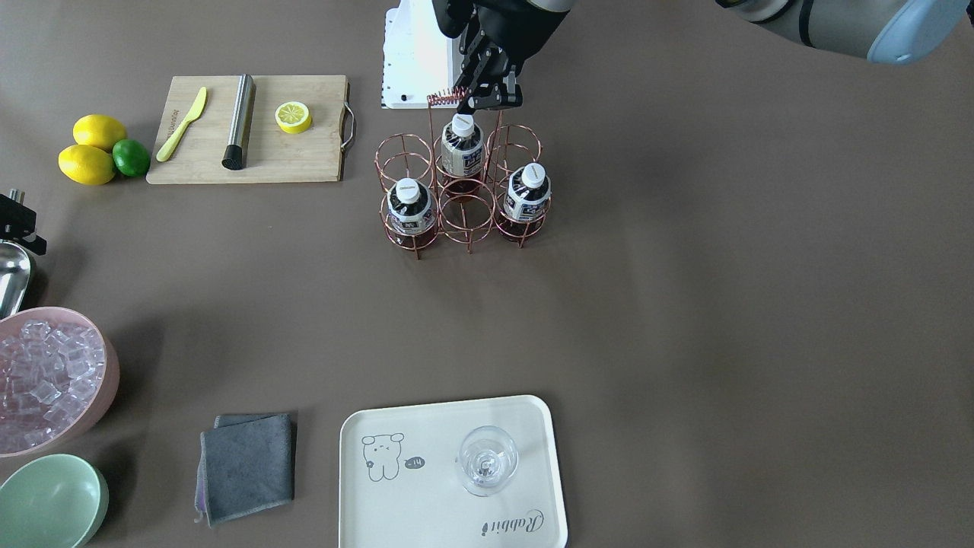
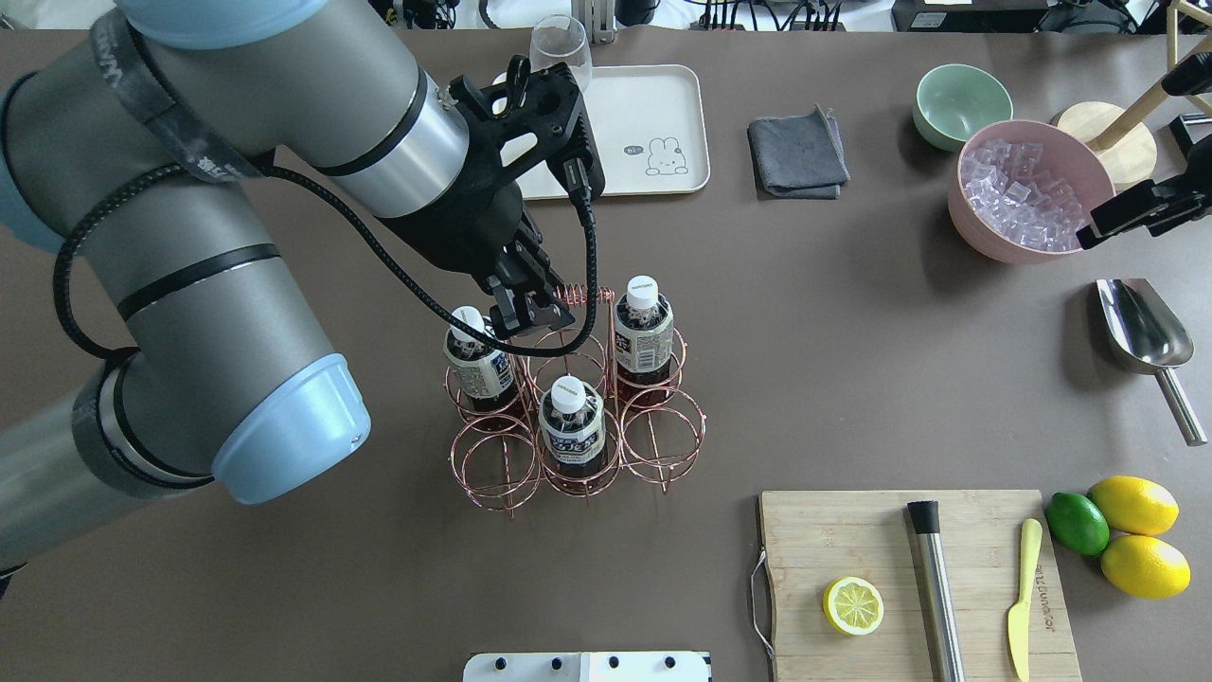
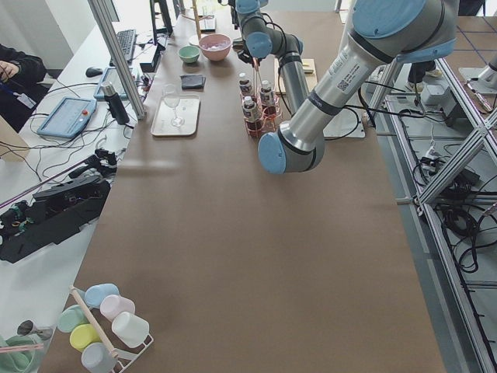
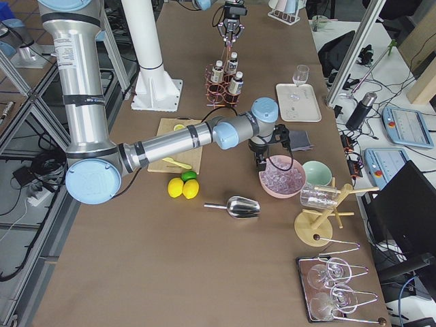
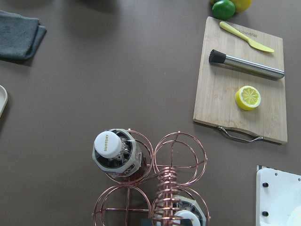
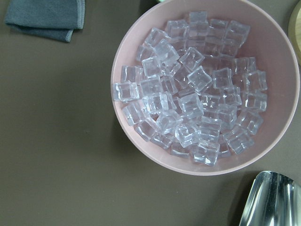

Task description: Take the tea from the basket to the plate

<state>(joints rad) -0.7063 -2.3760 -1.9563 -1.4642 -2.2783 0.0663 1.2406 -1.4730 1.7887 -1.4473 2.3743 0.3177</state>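
- Plainly, the left arm [image 2: 189, 313] was the one placed for this job. It reached over the basket, while the right gripper [image 2: 1103, 225] sat well apart toward the table's right end, above a pink bowl of ice [image 2: 971, 227]. I could not tell whether that gripper was open or closed.
- The plate [image 1: 434, 510] lay at the far edge, about midway along it. It was bare apart from a glass [image 1: 487, 460] standing on its robot-left half.
- The basket [image 1: 466, 199] stood mid-table, closer to the robot's edge and well apart from the plate.
- Three teas stood upright in its rings, caps up. The middle tea [image 2: 571, 431] was in the row nearest the robot's edge. The left-end tea [image 2: 478, 365] and right-end tea [image 2: 644, 336] were in the far row.
- The left gripper [image 2: 523, 313] hung above the basket with its fingers pointing down. Its jaws stood nearly closed, most likely with something between them.
- It was closed on the handle coil [image 2: 571, 295].
- The relation that mattered was vertical. Every tea lay below the claw, with its long axis in line with a straight descent onto the cap.
- In the overhead view the left-end tea looked nearest to the claw, but in the front view the middle tea did. I could not settle which was the target.
- Judging from that, the handle wire was what the fingers held.
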